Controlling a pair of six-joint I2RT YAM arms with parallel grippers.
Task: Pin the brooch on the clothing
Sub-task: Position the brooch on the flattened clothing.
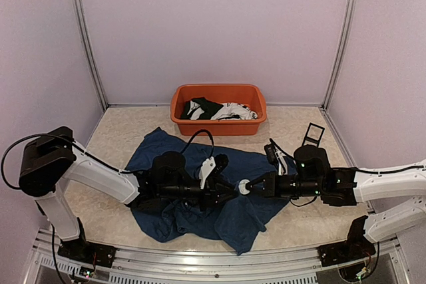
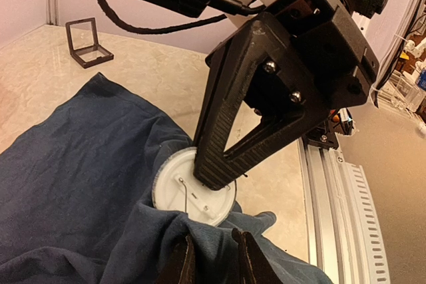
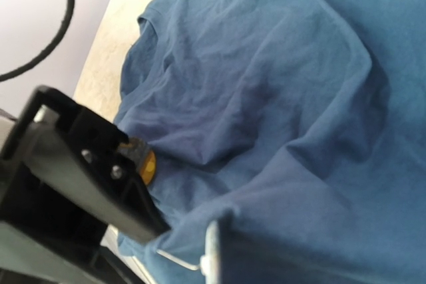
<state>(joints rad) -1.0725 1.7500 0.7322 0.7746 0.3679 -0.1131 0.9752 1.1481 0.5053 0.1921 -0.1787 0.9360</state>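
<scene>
near the front edge of the table (image 1: 113, 139), the left gripper (image 2: 213, 264) pinches a fold of the navy t-shirt (image 2: 73, 184) and the right gripper (image 2: 213, 177) clamps the brooch (image 2: 174, 187), so pinning seems underway, likely needing its pin (image 2: 182, 194) pushed through next.

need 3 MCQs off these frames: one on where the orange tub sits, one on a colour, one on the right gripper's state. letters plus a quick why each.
1. Where is the orange tub?
A. At the far edge of the table, beyond the navy T-shirt
B. Between the arm bases
C. On top of the T-shirt

2. What colour is the side of the brooch facing the left wrist camera?
A. Red
B. White
C. Green

3. The right gripper is:
A. Open over the tub
B. Shut on a black garment
C. Shut on the brooch

Answers:
1 A: the top view shows it by the back wall, past the T-shirt.
2 B: it is a white disc with its pin wire showing.
3 C: its fingers meet on the disc.
</scene>
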